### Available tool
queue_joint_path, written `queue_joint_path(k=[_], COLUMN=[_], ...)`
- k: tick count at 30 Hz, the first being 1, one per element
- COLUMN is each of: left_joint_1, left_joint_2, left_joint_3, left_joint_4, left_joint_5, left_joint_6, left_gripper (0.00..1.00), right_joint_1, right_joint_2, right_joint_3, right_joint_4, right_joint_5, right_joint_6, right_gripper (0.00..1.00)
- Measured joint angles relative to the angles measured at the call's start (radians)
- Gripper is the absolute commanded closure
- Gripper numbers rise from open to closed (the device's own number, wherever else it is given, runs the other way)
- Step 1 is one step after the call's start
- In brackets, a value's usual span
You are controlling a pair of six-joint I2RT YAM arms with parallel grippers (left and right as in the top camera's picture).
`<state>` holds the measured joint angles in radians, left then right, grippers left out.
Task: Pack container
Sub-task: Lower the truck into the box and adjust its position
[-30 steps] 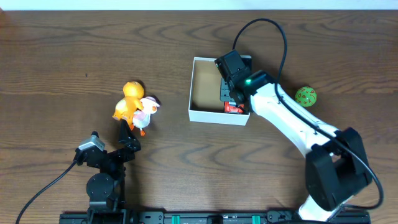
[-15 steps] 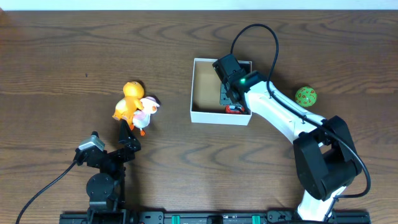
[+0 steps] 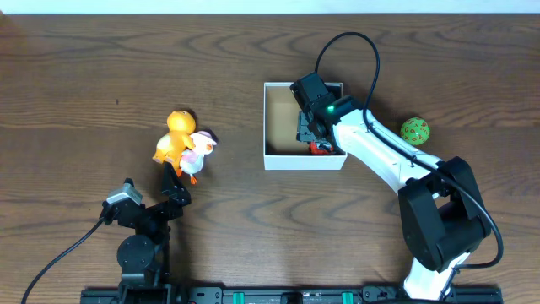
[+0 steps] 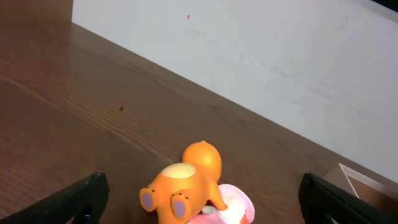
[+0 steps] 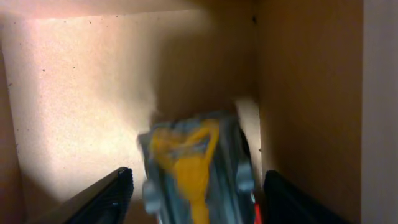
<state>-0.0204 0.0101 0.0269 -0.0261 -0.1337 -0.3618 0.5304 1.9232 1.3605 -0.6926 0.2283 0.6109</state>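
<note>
White-walled square cardboard container [image 3: 304,160] centre frame, right gripper [image 5: 198,191] spread astride blurred grey-yellow toy [image 5: 186,155] inside, left gripper [image 4: 202,196] wide apart.

Container [image 3: 304,161]: white walls, tan inside. Blurry toy [image 5: 193,168]: grey-blue w/ yellow, red bit. Figure [image 3: 175,135]: orange. Small figure [image 3: 201,150]: pink & white. Ball [image 3: 414,131]: green, red spots. Table [image 3: 84,84]: dk brown wood grain.

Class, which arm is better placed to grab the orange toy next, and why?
Left. The left gripper, open, sits just short of the orange toy; the right gripper is inside the container.
</note>
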Motion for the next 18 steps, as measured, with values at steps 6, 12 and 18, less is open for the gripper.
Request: queue_joint_path(k=[6, 12, 18], left_joint_1=[0.0, 0.0, 0.0], left_joint_2=[0.0, 0.0, 0.0], left_joint_3=[0.0, 0.0, 0.0], left_joint_4=[0.0, 0.0, 0.0], left_joint_5=[0.0, 0.0, 0.0], left_joint_6=[0.0, 0.0, 0.0], left_gripper=[0.02, 0.02, 0.02], right_joint_1=[0.0, 0.0, -0.001], right_joint_2=[0.0, 0.0, -0.002], right_joint_3=[0.007, 0.142, 0.383], right_joint_4=[0.001, -0.061, -0.231], right_joint_5=[-0.005, -0.009, 0.015], right_joint_6=[-0.014, -0.068, -0.113], right_gripper=[0.24, 0.23, 0.22])
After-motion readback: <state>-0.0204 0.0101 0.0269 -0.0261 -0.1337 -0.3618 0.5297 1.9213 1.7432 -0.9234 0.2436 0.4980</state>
